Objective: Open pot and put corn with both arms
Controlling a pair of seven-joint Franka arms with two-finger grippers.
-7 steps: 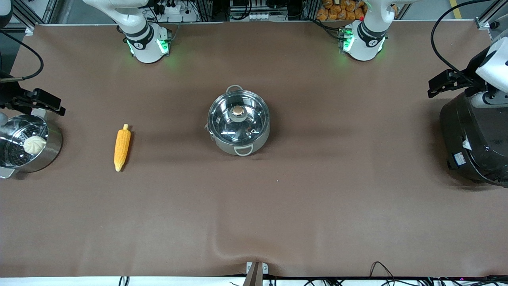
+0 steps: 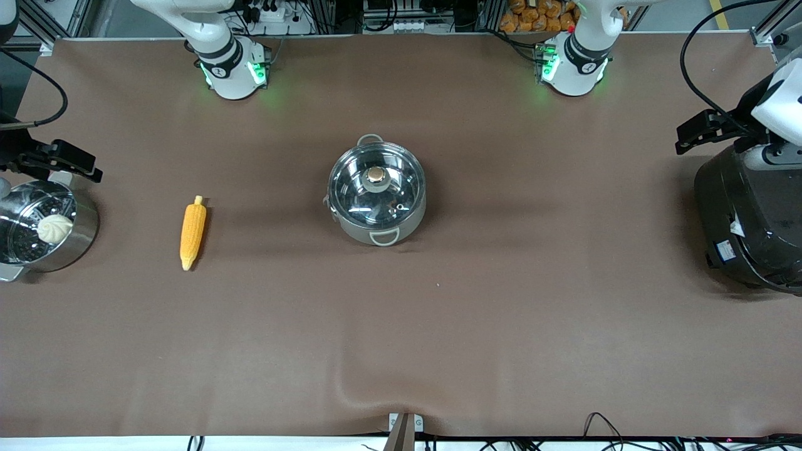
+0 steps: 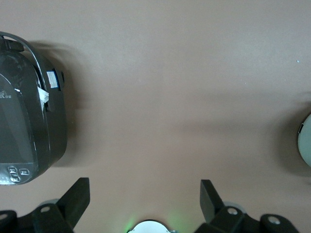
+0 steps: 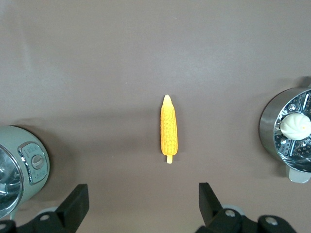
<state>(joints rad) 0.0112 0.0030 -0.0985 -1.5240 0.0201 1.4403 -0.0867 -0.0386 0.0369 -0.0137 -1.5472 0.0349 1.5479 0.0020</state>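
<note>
1. Brown cloth covers the table [image 2: 501, 326] in the front view, with racks and cables along the robots' edge. The pot [image 2: 377, 193] sits mid-table, glass lid [image 2: 376, 185] on, brass knob [image 2: 376, 175] up. The corn [image 2: 192, 233] lies flat toward the right arm's end, well apart from the pot, long axis running toward the front camera, pale pointed tip nearest that camera. A steamer pot [image 2: 44, 228] with a white bun [image 2: 54, 228] stands at that end; a black rice cooker [image 2: 749, 216] stands at the left arm's end.
2. Left wrist view: left gripper [image 3: 145, 201] hangs over bare cloth, fingers spread wide, nothing held; rice cooker [image 3: 26, 114] beside.
3. Right wrist view: right gripper [image 4: 143, 204] is up over cloth near the corn [image 4: 168, 131], fingers apart and empty; pot [image 4: 22, 167] and steamer pot [image 4: 286, 131] flank it.
</note>
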